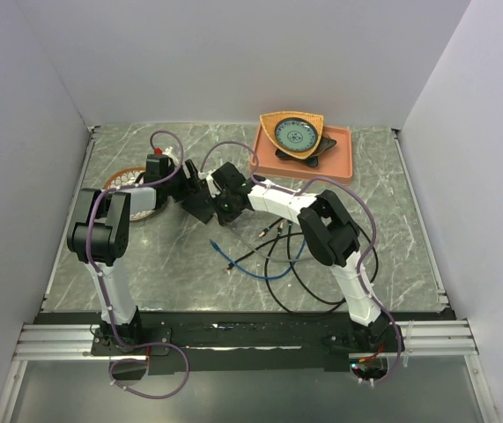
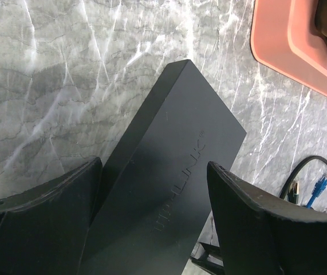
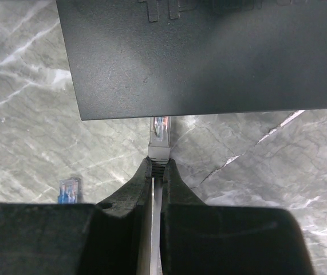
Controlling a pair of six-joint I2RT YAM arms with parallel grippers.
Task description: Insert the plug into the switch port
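The flat matte-black switch box [image 2: 174, 166] lies on the marble table [image 1: 181, 264], between the fingers of my left gripper [image 2: 152, 217], which press its two long sides. In the top view the box [image 1: 196, 203] sits mid-table with both grippers at it. My right gripper [image 3: 157, 166] is shut on a clear plug [image 3: 160, 137] with a grey boot. The plug's tip reaches the box's near edge [image 3: 209, 112] and goes partly under it. The port itself is hidden below that edge.
An orange tray [image 1: 339, 163] with a patterned dish stands at the back right; its corner shows in the left wrist view [image 2: 289, 46]. Loose black and blue cables [image 1: 273, 260] lie right of the box. A blue plug [image 3: 67, 191] lies nearby. A wicker basket [image 1: 128, 181] stands at the left.
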